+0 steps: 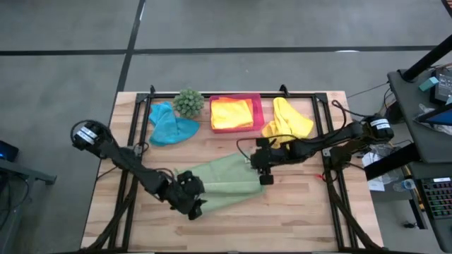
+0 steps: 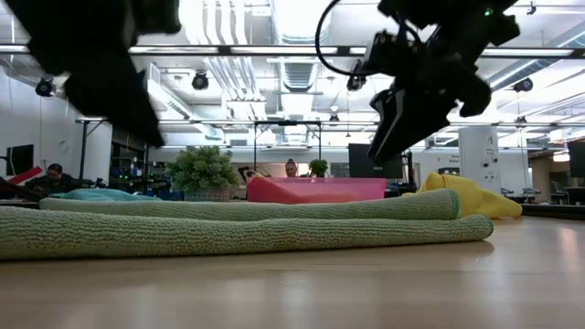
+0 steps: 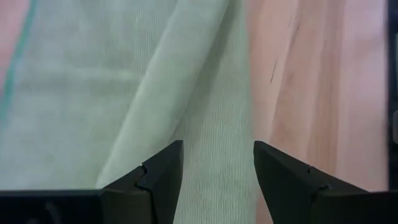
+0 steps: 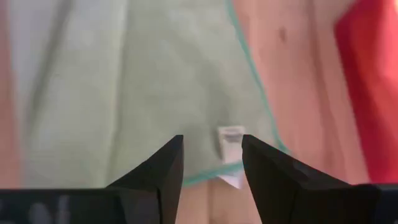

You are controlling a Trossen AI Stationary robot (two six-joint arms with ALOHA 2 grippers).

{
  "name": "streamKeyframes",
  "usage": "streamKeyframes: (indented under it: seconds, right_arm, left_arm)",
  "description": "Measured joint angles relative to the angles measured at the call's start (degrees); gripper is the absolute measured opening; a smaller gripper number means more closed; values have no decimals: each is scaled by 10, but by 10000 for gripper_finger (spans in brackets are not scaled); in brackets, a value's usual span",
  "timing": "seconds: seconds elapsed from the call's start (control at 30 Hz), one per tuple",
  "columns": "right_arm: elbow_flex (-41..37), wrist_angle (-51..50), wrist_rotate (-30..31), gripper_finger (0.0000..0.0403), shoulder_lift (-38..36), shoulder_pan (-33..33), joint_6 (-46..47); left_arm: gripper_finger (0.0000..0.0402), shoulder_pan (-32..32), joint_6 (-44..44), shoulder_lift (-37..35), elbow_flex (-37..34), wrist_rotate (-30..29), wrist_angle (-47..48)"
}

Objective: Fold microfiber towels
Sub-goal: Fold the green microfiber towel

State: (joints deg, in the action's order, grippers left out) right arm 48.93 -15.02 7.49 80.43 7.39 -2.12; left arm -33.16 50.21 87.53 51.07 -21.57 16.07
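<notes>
A: While I hover both arms, where's the green towel (image 1: 227,182)?
B: Folded lengthwise near the table's (image 1: 304,219) front edge, about the middle. Left gripper (image 1: 192,204) sits over its left end, right gripper (image 1: 262,168) over its right end.
A: On my wrist feeds both sets of fingers are parted and hold nothing. The right one looks down on a teal-edged corner with a white tag (image 4: 231,135).
B: Agreed, both released and above the cloth.
A: The others?
B: Blue towel (image 1: 169,124) is bunched near the back left corner, beside the plant (image 1: 188,103). Orange towel (image 1: 232,113) lies folded in the pink tray (image 1: 257,106) at the back edge. Yellow towel (image 1: 288,121) is crumpled just right of the tray.
</notes>
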Motion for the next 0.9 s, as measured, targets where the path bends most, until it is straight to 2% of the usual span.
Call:
streamKeyframes:
  seconds: [0.2,0.4,0.53,0.77,0.9]
  right_arm:
    - [-10,56,-2,142,12,73,10]
    - [-31,100,-2,128,12,130,26]
    - [-39,113,0,119,19,143,44]
    - [-42,125,2,123,47,144,60]
    - [-42,143,3,143,68,144,63]
  left_arm:
    - [180,-13,33,69,27,-9,-5]
    - [180,-13,-31,135,99,-9,-11]
    - [180,-10,-76,173,140,-10,-9]
    - [180,-9,-101,194,157,-18,1]
    - [180,-8,-107,194,153,-64,14]
